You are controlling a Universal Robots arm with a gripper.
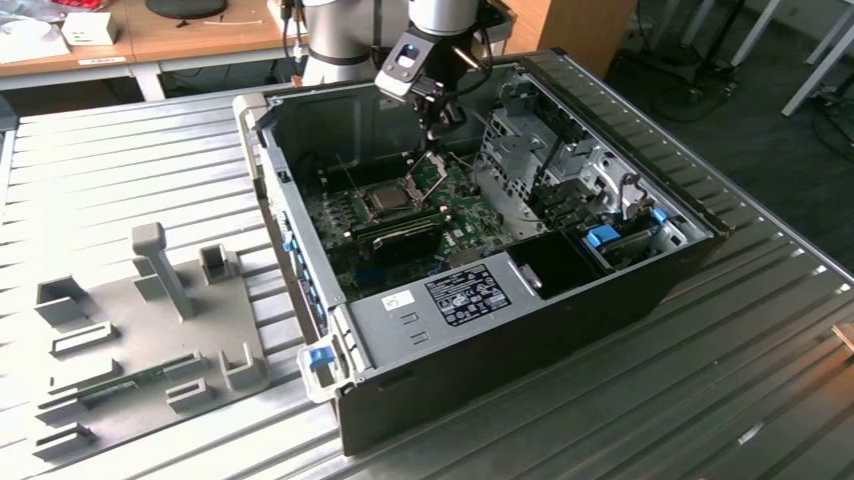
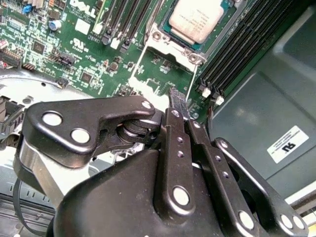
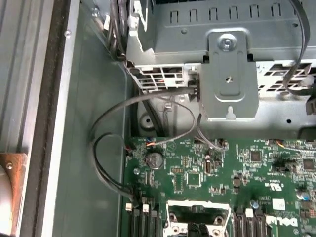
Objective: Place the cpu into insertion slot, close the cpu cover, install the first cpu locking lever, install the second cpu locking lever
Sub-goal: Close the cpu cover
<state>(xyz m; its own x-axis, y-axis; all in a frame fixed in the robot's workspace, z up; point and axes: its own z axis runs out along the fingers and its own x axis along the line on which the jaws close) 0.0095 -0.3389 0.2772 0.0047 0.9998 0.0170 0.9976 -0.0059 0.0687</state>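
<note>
Found the cpu (image 2: 197, 19) seated flat in the insertion slot (image 2: 168, 47), on the green board (image 2: 89, 54) inside the open case (image 1: 534, 330) lying on the ribbed metal desk (image 1: 747, 400). Found the cpu cover (image 3: 197, 204) not yet down: raised on its hinge, standing over the socket in the exterior view. Noted the gripper (image 2: 176, 98) just beside the cover's free edge, with the fingers (image 2: 176, 140) pressed together. Cannot tell between a nip on that edge and a mere touch.

Judged the step in hand to be closing the cover. Recommended:
- Bear on the middle of the free edge, not a corner, to keep the thin frame from twisting on its hinge.
- Swing along the hinge's arc rather than straight down.
- Keep the tips off the chip's top and off the long black memory slots (image 2: 237, 49) alongside.
- Ease off on contact with the rim all round.

Materials:
- Cpu: a flat square with a dull grey-beige metal lid, matte.
- Slot rim: silvery stamped metal with screw heads at the corners.
- Cover: a thin bright sheet-metal frame with a cut-out middle, likely springy and slippery under hard tips.
- Fingers: black, flat, riveted links tapering to narrow tips.
- Case: grey sheet metal with a black outer shell.
</note>
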